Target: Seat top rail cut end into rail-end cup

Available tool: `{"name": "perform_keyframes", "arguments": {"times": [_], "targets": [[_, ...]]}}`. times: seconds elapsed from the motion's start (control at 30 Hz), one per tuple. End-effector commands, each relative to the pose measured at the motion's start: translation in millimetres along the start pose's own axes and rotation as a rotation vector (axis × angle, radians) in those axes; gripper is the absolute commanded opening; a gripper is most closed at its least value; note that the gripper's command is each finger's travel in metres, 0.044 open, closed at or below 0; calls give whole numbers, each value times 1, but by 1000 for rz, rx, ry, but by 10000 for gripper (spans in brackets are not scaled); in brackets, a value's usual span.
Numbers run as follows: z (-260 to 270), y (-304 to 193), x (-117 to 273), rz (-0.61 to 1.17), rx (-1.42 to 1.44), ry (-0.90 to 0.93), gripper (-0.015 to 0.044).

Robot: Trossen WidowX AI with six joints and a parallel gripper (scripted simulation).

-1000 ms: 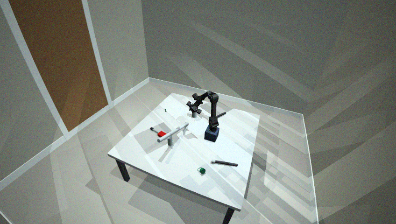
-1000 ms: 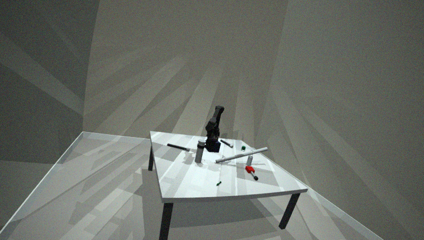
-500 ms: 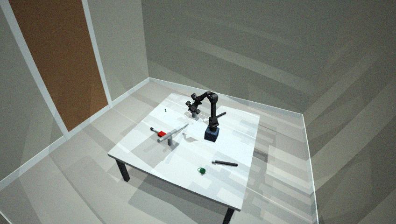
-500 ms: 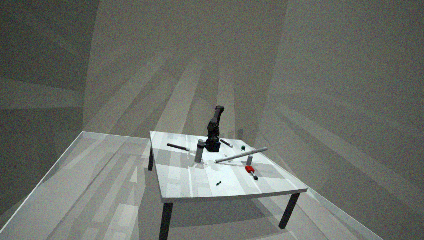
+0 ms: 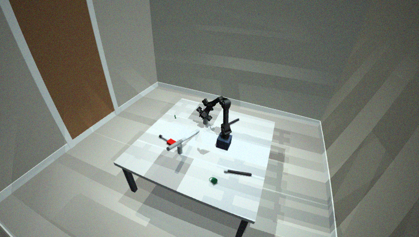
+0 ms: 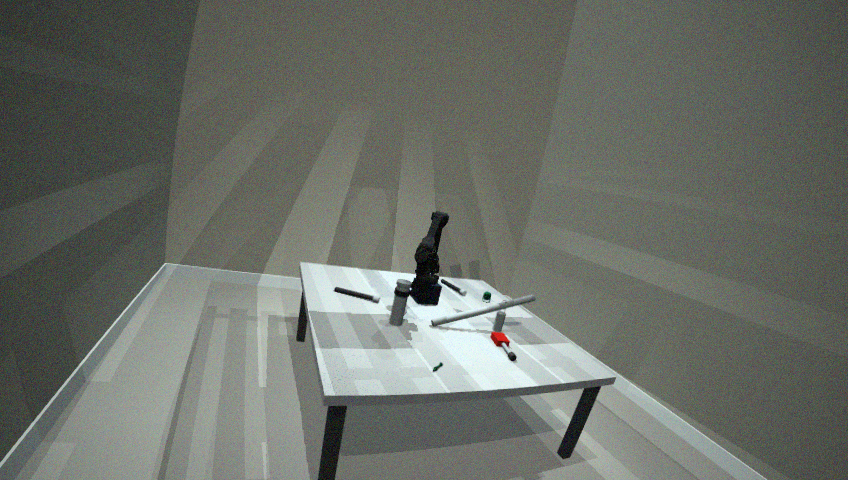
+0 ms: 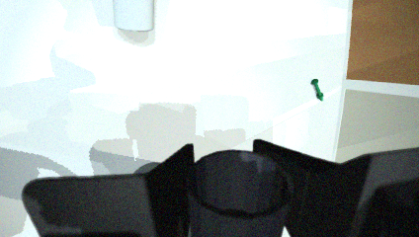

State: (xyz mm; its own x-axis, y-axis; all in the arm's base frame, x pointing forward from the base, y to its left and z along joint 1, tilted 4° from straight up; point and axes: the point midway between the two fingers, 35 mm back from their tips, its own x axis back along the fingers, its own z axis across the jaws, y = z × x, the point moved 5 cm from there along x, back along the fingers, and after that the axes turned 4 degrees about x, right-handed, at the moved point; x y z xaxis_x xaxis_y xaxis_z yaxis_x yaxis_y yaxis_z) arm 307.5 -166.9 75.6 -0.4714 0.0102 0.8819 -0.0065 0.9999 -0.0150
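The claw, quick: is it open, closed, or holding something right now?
Claw: closed on the dark cup, one finger on each side of it.

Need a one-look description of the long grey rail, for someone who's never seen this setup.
On the white table, look from the black arm's base toward the brown door. The rail is the long pale tube propped on a short grey post, with a red block beside it. Unlike the dark rod lying flat, it is pale and raised.
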Motion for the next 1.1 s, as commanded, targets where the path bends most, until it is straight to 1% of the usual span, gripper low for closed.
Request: {"name": "perform_keyframes", "arguments": {"times": [0.0, 0.23, 0.57, 0.8, 0.93, 1.07], "targets": [[0, 0, 0, 0, -1, 0, 0], [0, 0, 0, 0, -1, 0, 0], [-1, 1, 0, 0, -1, 0, 263], [-14, 20, 18, 3, -7, 1, 440], [-22, 36, 32, 5, -12, 0, 440], [-24, 39, 34, 6, -13, 0, 440]]}}
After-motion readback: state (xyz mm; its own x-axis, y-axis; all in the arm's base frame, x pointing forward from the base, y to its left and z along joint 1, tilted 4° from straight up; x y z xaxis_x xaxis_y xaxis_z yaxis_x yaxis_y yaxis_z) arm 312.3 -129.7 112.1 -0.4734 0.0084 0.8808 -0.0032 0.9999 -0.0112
